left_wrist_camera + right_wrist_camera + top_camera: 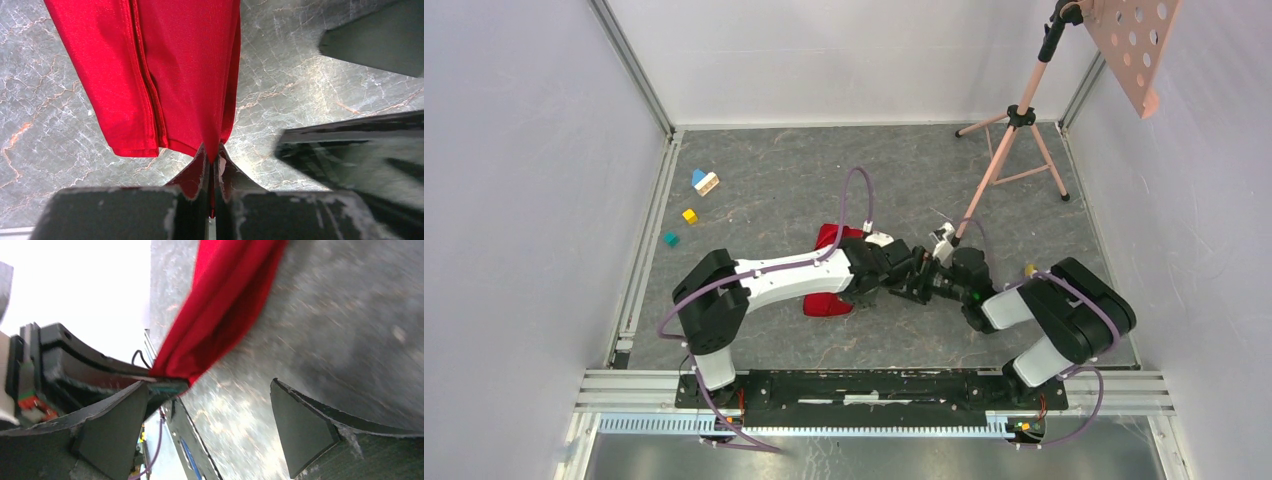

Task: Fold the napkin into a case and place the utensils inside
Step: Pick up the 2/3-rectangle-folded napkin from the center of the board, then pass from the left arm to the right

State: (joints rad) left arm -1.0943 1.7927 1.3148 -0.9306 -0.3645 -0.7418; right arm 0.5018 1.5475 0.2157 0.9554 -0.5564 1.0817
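The red napkin (pixel 832 238) lies mid-table, mostly hidden under my left arm. In the left wrist view the napkin (pixel 165 75) is folded lengthwise into overlapping layers, and its near edge rises off the marbled floor. My left gripper (pixel 214 156) is shut on that edge, with cloth pinched between the pads. In the top view the left gripper (pixel 902 272) sits nose to nose with my right gripper (pixel 936 280). The right gripper (pixel 210 385) stands wide open with nothing between its fingers, just short of the napkin (pixel 225 305). The utensils are out of view.
Small toy blocks (pixel 705 182) (pixel 689 215) (pixel 670 238) lie at the back left. A pink tripod stand (pixel 1019 120) stands at the back right under a perforated board (pixel 1139 50). White walls close in the sides, and an aluminium rail (pixel 874 385) runs along the near edge.
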